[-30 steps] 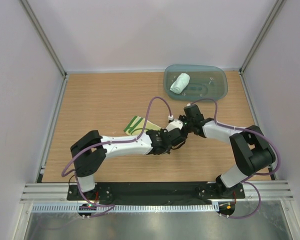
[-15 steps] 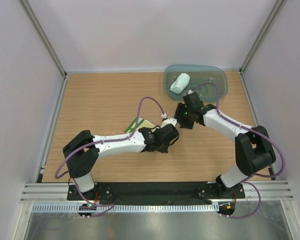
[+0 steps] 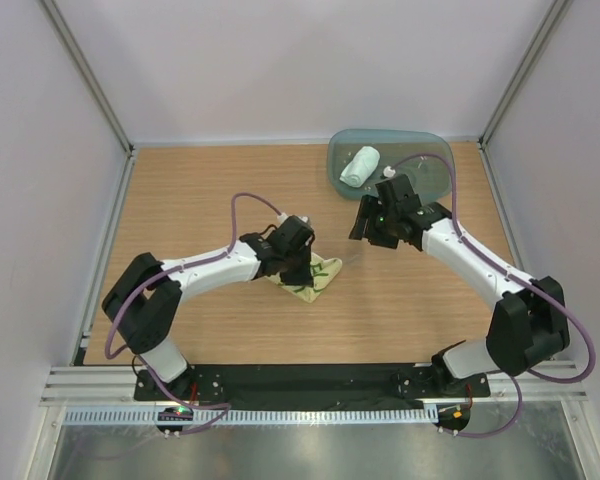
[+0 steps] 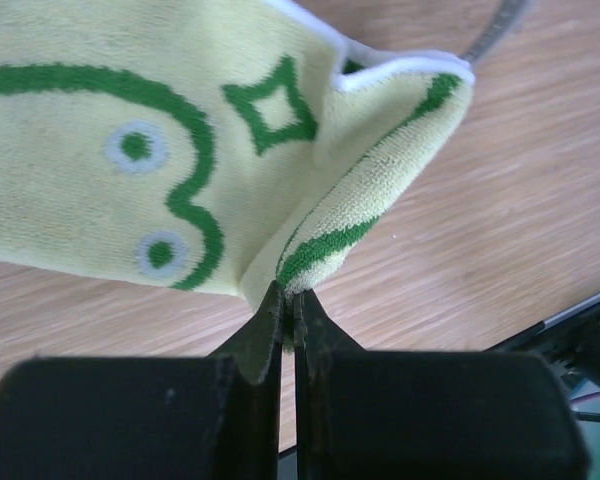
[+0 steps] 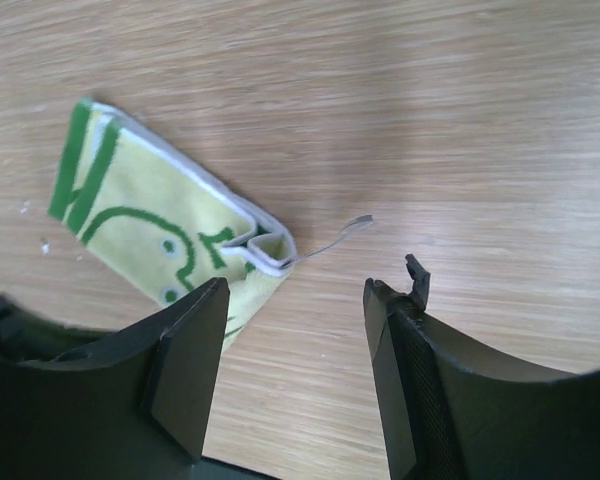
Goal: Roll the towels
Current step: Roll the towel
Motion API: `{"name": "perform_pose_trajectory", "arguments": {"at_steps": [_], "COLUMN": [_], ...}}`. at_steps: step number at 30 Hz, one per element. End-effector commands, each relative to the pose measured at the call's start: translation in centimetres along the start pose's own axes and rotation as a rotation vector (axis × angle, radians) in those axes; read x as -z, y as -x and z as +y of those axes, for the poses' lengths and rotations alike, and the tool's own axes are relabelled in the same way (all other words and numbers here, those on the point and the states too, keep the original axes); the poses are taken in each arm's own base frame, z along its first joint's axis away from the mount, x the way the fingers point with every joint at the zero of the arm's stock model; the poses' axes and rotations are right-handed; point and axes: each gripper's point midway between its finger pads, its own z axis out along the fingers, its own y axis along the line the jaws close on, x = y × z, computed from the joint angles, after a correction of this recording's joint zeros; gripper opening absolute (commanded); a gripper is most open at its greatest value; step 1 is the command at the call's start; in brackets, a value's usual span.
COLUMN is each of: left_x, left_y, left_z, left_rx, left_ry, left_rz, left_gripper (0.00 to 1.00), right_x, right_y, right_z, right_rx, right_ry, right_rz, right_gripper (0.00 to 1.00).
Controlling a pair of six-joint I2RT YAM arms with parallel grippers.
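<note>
The wooden worktop (image 3: pixel 200 190) carries everything. At its far right corner sits the translucent teal tray (image 3: pixel 430 140), and in it the plain mint-white towel (image 3: pixel 359 165) lies already rolled. The pale yellow towel with green drawings (image 3: pixel 318 285) lies near the middle of the worktop, folded over but not rolled, so I judge it to be the one left to do.

My left arm is the nearer. My left fingers (image 4: pixel 265 330) are clenched on a doubled edge of the cloth, which fans away from their tips. My right fingers (image 5: pixel 185 370) stand spread with nothing between them, above bare wood between towel and tray. From them the yellow strip lies to the left and apart, its long axis slanting toward them. A flat, see-through label sticks out from its nearest corner.
</note>
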Motion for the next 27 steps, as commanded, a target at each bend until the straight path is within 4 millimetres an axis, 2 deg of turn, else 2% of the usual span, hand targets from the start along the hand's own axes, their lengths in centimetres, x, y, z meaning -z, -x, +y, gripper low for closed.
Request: {"name": "perform_pose_trajectory", "arguments": {"at_steps": [1, 2, 5, 7, 13, 15, 16, 18, 23, 27], "left_x": [1.0, 0.7, 0.0, -0.8, -2.2, -2.4, -2.7, -3.0, -3.5, -3.5], "left_y": [0.7, 0.8, 0.4, -0.2, -1.2, -1.4, -1.6, -1.8, -1.6, -1.5], "left_z": [-1.2, -0.7, 0.8, 1.7, 3.8, 4.5, 4.8, 5.0, 5.9, 6.4], "left_rx": [0.104, 0.131, 0.189, 0.209, 0.237, 0.247, 0.247, 0.25, 0.227, 0.209], "left_ry": [-0.111, -0.105, -0.072, -0.045, 0.058, 0.085, 0.09, 0.094, 0.132, 0.158], "left_rz": [0.021, 0.028, 0.069, 0.107, 0.154, 0.168, 0.181, 0.193, 0.188, 0.194], "left_gripper": [0.0, 0.0, 0.0, 0.0, 0.01, 0.0, 0.0, 0.0, 0.0, 0.0], "right_x": [1.4, 1.8, 1.6, 1.5, 0.2, -0.6, -1.7, -2.6, -5.0, -7.2], "right_y": [0.5, 0.3, -1.4, -1.7, -4.5, -5.6, -6.2, -6.9, -7.5, -7.9], "right_z": [3.2, 4.6, 6.2, 7.2, 9.3, 9.7, 9.6, 9.8, 10.5, 9.8], "right_rx": [0.047, 0.056, 0.054, 0.041, 0.054, 0.06, 0.052, 0.046, 0.031, 0.024], "right_ry": [0.187, 0.268, 0.394, 0.458, 0.573, 0.583, 0.575, 0.577, 0.597, 0.551], "right_rz": [-0.021, -0.007, 0.043, 0.052, 0.123, 0.154, 0.173, 0.195, 0.215, 0.23], "right_gripper": [0.63, 0.62, 0.59, 0.55, 0.39, 0.33, 0.33, 0.32, 0.31, 0.29]}}
